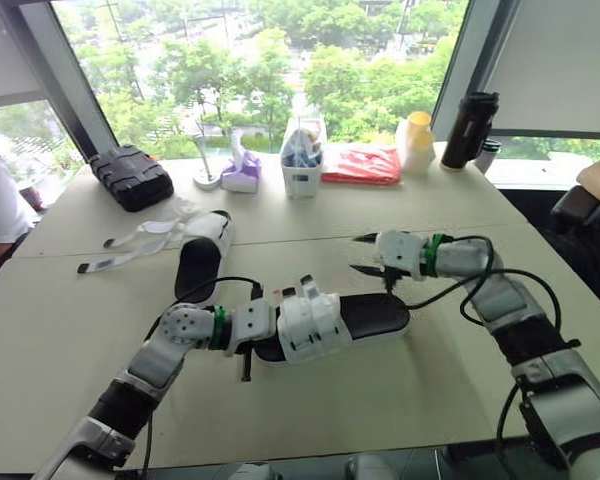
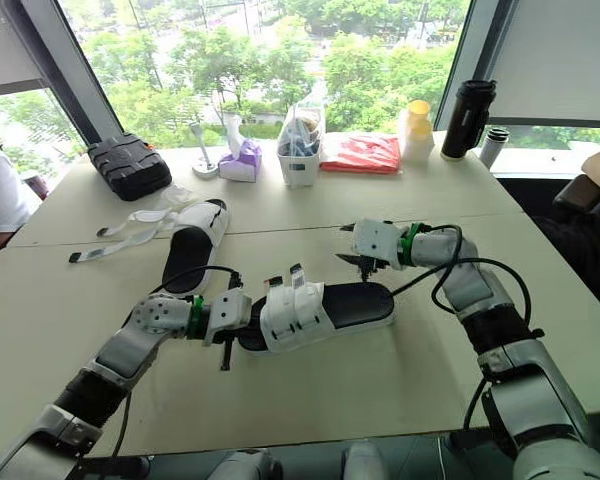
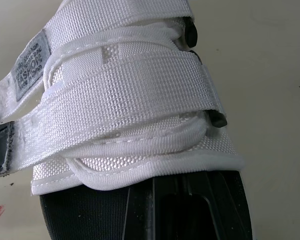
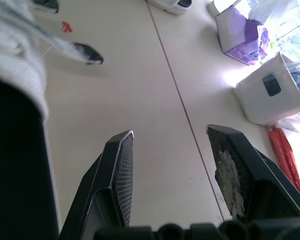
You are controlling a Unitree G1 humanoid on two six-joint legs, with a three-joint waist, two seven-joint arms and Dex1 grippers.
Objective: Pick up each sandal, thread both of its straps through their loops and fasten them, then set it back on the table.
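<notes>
White webbing straps cross the near sandal (image 1: 332, 320), which lies on the counter (image 1: 380, 420) with its long axis left to right. The strapped end meets the left claw (image 1: 258, 338), whose grip I cannot tell. The right claw (image 1: 358, 254) hovers spread beside the bare footbed. The left wrist view shows both straps lying closed.

Bare table (image 1: 420, 400) flanks the sandal (image 1: 310, 325) (second sandal (image 1: 200, 262) behind-left).
</notes>
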